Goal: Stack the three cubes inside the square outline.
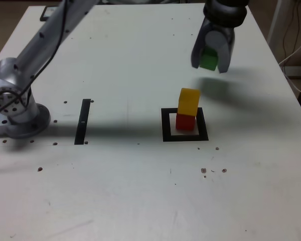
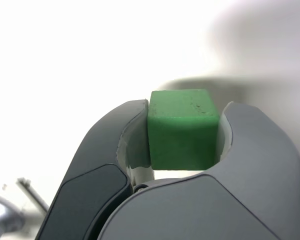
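The arm (image 1: 45,42) is silvery grey and tubular, with a thin black cable running along it and a rounded base darker at its foot. The gripper (image 2: 182,132) has smooth, curved grey fingers (image 2: 265,150), apparently pale-lined inside, and dark seams.

Arm (image 1: 52,42) cut off by exterior view's top edge; wrist view's background blurred

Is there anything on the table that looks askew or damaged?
The yellow cube seems slightly turned and not squarely over the red cube. Dark specks mark the tabletop. Nothing looks spilled.
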Robot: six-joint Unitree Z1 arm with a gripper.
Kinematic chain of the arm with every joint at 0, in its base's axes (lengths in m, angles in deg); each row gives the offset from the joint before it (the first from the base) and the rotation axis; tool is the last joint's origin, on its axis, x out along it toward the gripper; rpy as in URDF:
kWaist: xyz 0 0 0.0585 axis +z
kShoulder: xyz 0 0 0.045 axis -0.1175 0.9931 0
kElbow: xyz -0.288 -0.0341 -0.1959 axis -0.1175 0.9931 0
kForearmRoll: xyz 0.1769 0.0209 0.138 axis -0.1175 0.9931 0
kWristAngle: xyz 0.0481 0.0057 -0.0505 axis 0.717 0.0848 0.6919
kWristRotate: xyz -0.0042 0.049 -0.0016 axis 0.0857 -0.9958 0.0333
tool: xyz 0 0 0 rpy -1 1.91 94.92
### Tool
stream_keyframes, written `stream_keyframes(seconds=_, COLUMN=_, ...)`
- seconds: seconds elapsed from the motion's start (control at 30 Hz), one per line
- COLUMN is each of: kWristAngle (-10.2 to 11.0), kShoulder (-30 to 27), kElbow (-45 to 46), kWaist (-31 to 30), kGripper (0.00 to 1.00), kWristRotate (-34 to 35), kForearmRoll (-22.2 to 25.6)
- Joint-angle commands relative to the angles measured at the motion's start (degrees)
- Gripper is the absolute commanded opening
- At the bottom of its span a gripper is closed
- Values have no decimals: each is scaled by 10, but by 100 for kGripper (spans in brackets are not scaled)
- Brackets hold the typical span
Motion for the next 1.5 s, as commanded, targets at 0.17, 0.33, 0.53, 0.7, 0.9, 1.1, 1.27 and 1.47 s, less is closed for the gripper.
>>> stream_keyframes(seconds=0.17, kWristAngle=-34, kShoulder=-213, kElbow=162, kWaist=-69, kGripper=16, kWristRotate=54, kForearmRoll=3)
stream_keyframes(seconds=0.33, kWristAngle=-53, kShoulder=-256, kElbow=195, kWaist=-102, kGripper=16, kWristRotate=83, kForearmRoll=2)
stream_keyframes(seconds=0.53, kWristAngle=-75, kShoulder=-280, kElbow=208, kWaist=-126, kGripper=16, kWristRotate=102, kForearmRoll=-2)
stream_keyframes(seconds=0.7, kWristAngle=-80, kShoulder=-285, kElbow=211, kWaist=-140, kGripper=16, kWristRotate=113, kForearmRoll=-8)
stream_keyframes(seconds=0.9, kWristAngle=-86, kShoulder=-277, kElbow=228, kWaist=-146, kGripper=16, kWristRotate=118, kForearmRoll=-29)
stream_keyframes(seconds=1.1, kWristAngle=-85, kShoulder=-261, kElbow=232, kWaist=-146, kGripper=16, kWristRotate=120, kForearmRoll=-50)
stream_keyframes(seconds=1.27, kWristAngle=-87, kShoulder=-244, kElbow=230, kWaist=-147, kGripper=17, kWristRotate=122, kForearmRoll=-66)
stream_keyframes(seconds=1.47, kWristAngle=-84, kShoulder=-216, kElbow=231, kWaist=-150, kGripper=17, kWristRotate=124, kForearmRoll=-78)
